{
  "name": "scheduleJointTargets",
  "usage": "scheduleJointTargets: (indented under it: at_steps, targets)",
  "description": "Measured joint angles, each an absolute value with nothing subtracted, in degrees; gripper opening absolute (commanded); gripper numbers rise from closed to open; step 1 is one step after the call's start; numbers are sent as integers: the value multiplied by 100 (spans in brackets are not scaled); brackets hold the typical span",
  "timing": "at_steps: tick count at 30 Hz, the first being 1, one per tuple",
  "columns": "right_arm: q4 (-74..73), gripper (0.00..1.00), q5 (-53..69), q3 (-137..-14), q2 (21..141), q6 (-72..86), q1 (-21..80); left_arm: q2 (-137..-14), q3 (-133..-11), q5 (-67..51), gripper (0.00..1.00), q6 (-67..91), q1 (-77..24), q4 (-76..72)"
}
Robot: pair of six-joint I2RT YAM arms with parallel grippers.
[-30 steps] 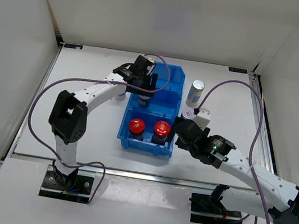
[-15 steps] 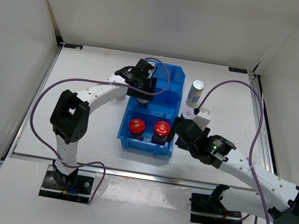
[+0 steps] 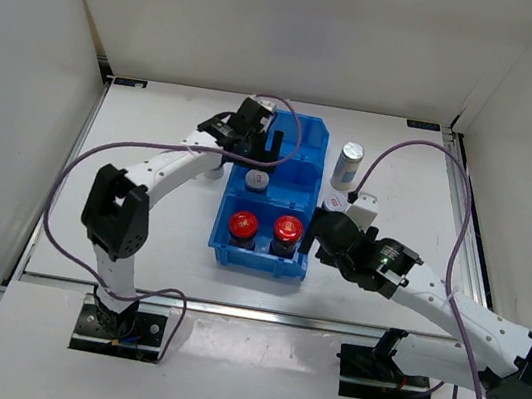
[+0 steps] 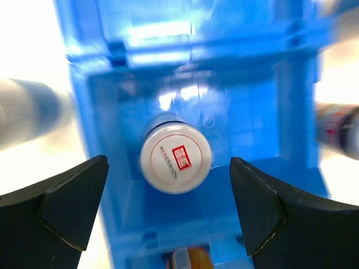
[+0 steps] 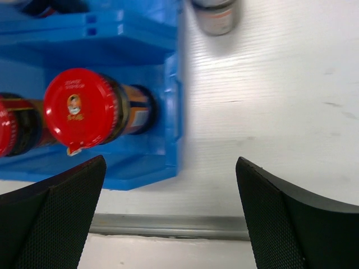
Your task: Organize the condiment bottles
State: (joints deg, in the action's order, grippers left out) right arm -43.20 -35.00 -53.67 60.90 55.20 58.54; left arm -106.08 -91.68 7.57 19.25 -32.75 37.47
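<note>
A short silver-lidded jar [image 3: 257,180] stands in the middle compartment of the blue bin [image 3: 303,170]; it also shows in the left wrist view [image 4: 175,158]. My left gripper [image 3: 264,149] is open above it and touches nothing, the jar lying between its fingers [image 4: 67,204] in that view. Two red-capped jars [image 3: 244,224] [image 3: 288,228] stand in the near compartment. My right gripper [image 3: 317,234] is open and empty beside the bin's right front corner, next to one red-capped jar [image 5: 78,109]. A tall silver-capped bottle [image 3: 349,164] and a short jar [image 3: 330,203] stand on the table right of the bin.
Another bottle [image 4: 22,120] shows blurred on the table left of the bin, mostly hidden under my left arm in the top view. The bin's far compartment [image 3: 292,133] holds nothing. A metal rail [image 5: 168,224] runs along the table's near edge.
My left gripper has let go of the short jar in the middle compartment and has otherwise barely moved. My right arm has shifted slightly.
</note>
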Motion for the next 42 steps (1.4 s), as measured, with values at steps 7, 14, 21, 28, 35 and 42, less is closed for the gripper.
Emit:
scheduleJointTargets:
  at_steps: [7,14,21,28,35,42]
  targets:
    - [-5360,99,-4012,-6858,6283,4759,4952,-8226,-8646,1688,100,1339,-3277,3516]
    - [-5135,99,-2543,-7756,7675,3273,2707,-5813,-6099,3181,100,672,-3367,2617]
    - [-4692,98,-982,-7784,9091,2676,2383,-5723,-4928,3647,100,69,-3774,2300]
    - [-4473,95,-539,-7940,9625,2652,2408,-6010,-5151,3820,100,-82,-3774,1914]
    - [-4508,77,-454,-7942,10298,2641,2414,-6069,-5151,3813,100,-86,-3771,1892]
    - [-4571,27,-814,-7992,10298,2633,2563,-6069,-5151,3813,100,-86,-3774,1885]
